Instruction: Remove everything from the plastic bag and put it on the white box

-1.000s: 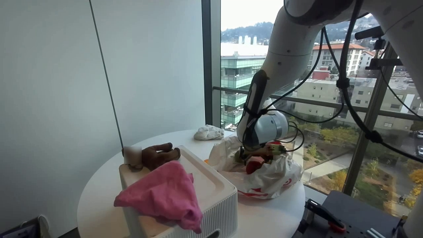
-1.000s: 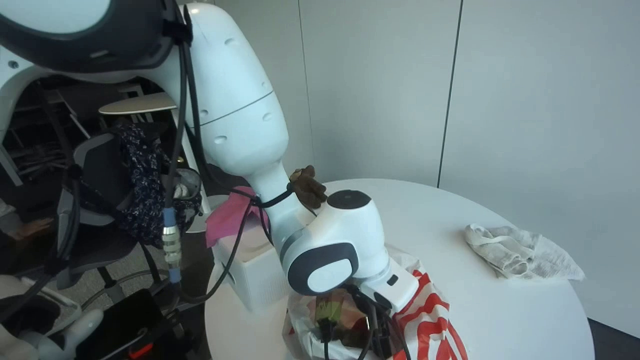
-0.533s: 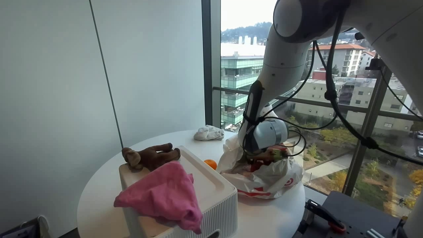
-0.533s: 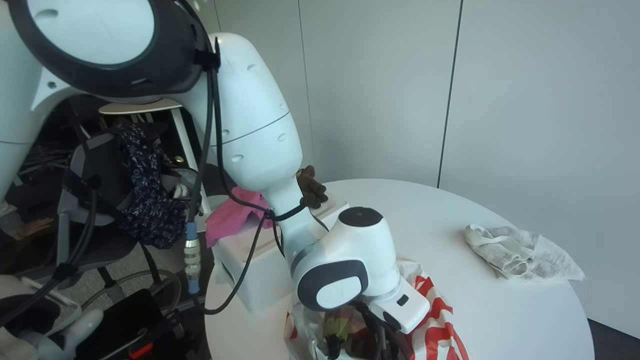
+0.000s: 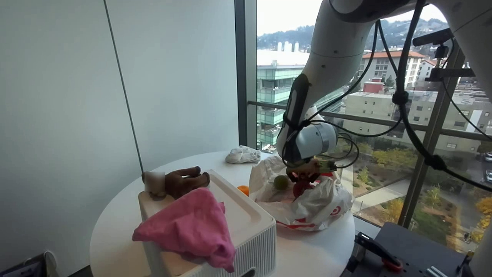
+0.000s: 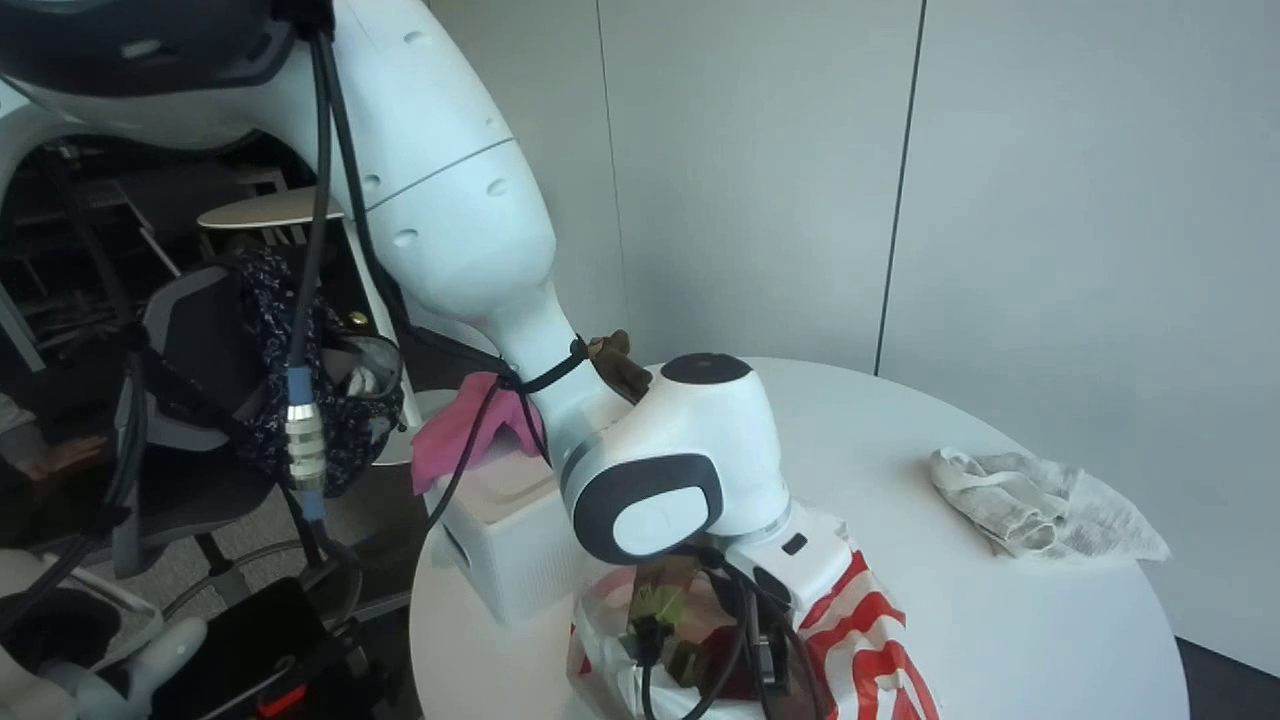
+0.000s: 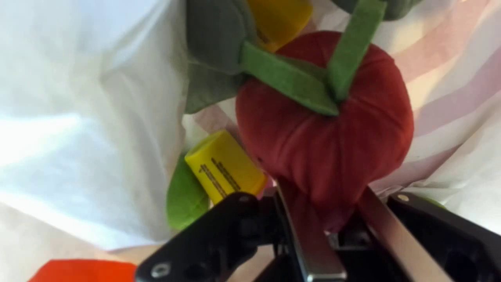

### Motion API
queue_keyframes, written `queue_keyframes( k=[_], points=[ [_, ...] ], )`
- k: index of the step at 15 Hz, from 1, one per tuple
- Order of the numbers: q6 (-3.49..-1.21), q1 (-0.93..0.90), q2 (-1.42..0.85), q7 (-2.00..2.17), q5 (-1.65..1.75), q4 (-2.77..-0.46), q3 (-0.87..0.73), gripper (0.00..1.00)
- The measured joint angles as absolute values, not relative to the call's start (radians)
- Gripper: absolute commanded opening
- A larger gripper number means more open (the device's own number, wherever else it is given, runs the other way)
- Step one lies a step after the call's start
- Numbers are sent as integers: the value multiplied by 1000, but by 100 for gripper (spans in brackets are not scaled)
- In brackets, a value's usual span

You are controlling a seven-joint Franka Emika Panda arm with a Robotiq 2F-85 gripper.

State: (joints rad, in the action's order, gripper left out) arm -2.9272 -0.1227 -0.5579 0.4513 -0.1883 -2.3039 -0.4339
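Plastic bag [image 5: 321, 209]: on the round table [image 5: 313, 252], mouth open, just beside the white box [image 5: 246, 209].
Gripper [image 7: 325, 188]: jaws nearly together, pinching the red plush fruit [image 7: 321, 145].
Arm [image 5: 334, 61]: bent over the bag, gripper pointing down into its mouth.
Inside the bag: red fruit, green round fruit [image 5: 281, 182], yellow printed piece [image 7: 225, 164].
On the white box: brown plush [image 5: 182, 182], pink cloth [image 5: 192, 227] over one edge.

Blur hides part of the brown plush toy [image 5: 181, 184] in an exterior view; the views' bottom edges crop the ridged white box [image 5: 242, 211] and the red-striped white plastic bag [image 6: 862, 640].
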Motion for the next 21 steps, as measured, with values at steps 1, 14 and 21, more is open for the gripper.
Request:
queue_keyframes(
  k=[1,14,21],
  points=[
    [-2889,-130,-514,451,-183,-2320,-436,3],
    [-2555,-6,108,192,-157,-2491,-208,4],
    [-2519,-93,327,-58,-353,-2563,-94,5]
  ],
)
